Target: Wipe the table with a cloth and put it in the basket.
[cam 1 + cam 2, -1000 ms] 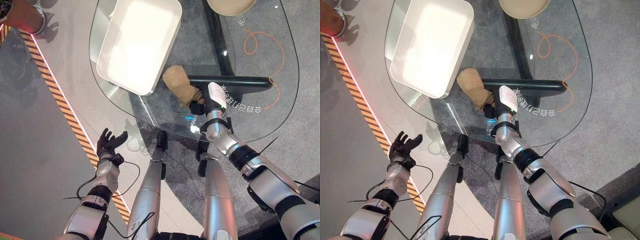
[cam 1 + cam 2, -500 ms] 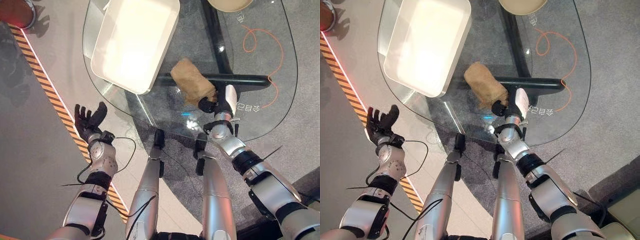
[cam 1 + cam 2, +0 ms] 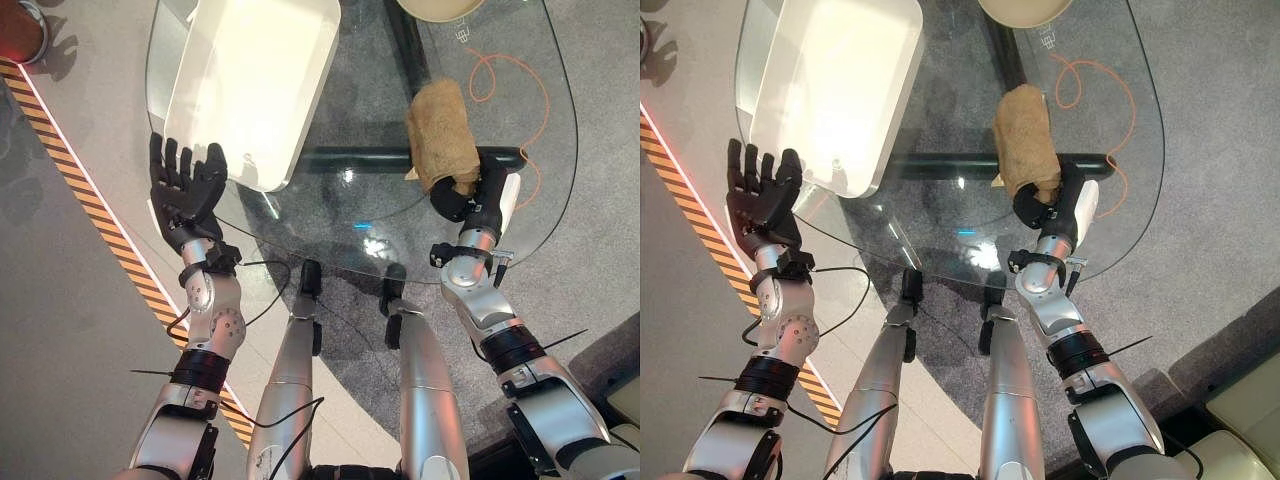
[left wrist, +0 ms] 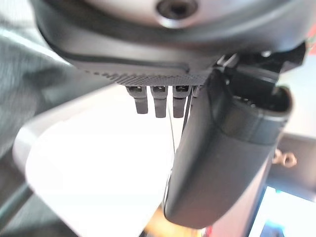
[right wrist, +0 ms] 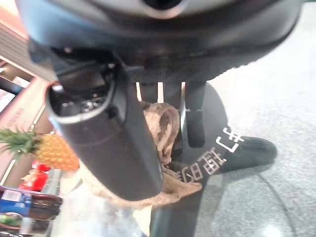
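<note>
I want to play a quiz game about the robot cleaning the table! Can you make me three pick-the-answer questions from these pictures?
1. Where is the cloth?
A. above the glass table, in the right hand
B. inside the white basket
C. on the floor

2. What colour is the cloth?
A. blue
B. tan brown
C. green

3. How is the left hand?
A. closed round the cloth
B. gripping the basket
C. open, holding nothing

Answers: 1 A, it is held above the glass with the right hand's fingers curled on its near end. 2 B, it looks tan in both eye views. 3 C, its fingers are straight, raised beside the basket.
</note>
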Robot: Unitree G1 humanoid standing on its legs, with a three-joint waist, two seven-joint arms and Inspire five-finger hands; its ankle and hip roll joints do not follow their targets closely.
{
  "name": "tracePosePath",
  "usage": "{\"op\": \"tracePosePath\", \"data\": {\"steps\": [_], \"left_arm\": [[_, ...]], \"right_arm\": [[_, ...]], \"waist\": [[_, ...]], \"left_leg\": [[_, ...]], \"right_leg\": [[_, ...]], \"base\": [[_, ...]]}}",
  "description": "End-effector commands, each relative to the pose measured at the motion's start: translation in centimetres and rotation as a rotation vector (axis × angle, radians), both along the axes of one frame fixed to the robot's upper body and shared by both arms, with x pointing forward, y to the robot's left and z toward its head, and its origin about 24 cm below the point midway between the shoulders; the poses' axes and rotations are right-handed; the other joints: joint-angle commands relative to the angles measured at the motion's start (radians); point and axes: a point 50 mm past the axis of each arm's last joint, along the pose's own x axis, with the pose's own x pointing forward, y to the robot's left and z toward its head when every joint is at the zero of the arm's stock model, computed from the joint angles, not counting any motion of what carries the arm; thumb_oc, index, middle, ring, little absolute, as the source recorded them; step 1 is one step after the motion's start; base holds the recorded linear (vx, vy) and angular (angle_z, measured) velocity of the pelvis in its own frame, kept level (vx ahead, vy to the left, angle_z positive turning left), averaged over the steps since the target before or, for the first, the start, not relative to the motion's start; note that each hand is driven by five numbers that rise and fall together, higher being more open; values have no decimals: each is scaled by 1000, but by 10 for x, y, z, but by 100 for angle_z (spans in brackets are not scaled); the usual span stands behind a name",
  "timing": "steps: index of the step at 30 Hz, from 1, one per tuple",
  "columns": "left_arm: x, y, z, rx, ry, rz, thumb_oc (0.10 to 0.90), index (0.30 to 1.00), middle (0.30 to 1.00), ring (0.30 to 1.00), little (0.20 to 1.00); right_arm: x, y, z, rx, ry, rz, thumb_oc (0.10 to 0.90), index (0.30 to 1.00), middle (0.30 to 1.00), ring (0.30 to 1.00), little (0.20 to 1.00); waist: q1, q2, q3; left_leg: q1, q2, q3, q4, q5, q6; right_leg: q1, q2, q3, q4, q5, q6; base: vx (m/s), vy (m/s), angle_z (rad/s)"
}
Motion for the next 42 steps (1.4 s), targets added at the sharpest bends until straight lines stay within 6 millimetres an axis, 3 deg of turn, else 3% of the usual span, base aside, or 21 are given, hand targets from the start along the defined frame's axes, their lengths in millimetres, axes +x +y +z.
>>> {"op": "tracePosePath", "data": {"steps": [1,13,30,42], "left_arm": [[-9,7,35,50,-200,-28,800,900,900,900,900],[-7,-24,59,84,-302,-306,800,900,900,900,900],[-2,-80,91,45,-378,-677,800,900,900,900,900],[-5,-101,110,-5,-438,-806,800,900,900,900,900]], "right_arm": [[-20,19,68,-19,-411,100,100,300,300,300,200],[-44,42,94,-47,-584,270,100,300,300,300,200],[-54,76,115,-91,-646,479,100,300,300,300,200],[-57,89,122,-138,-657,573,100,300,300,300,200]], "waist": [[7,-6,-29],[-23,-21,-29],[-44,-30,-29],[-55,-30,-29]], "left_leg": [[18,-53,94,49,-64,79],[34,-43,122,40,-62,81],[45,-42,132,30,-59,76],[47,-42,135,38,-65,71]], "right_leg": [[39,83,-12,-14,-12,-2],[57,105,10,-29,-6,-2],[68,109,20,-43,-1,-1],[70,106,29,-42,-3,-1]], "base": [[0,0,0],[11,15,-5],[0,1,0],[0,0,0]]}}
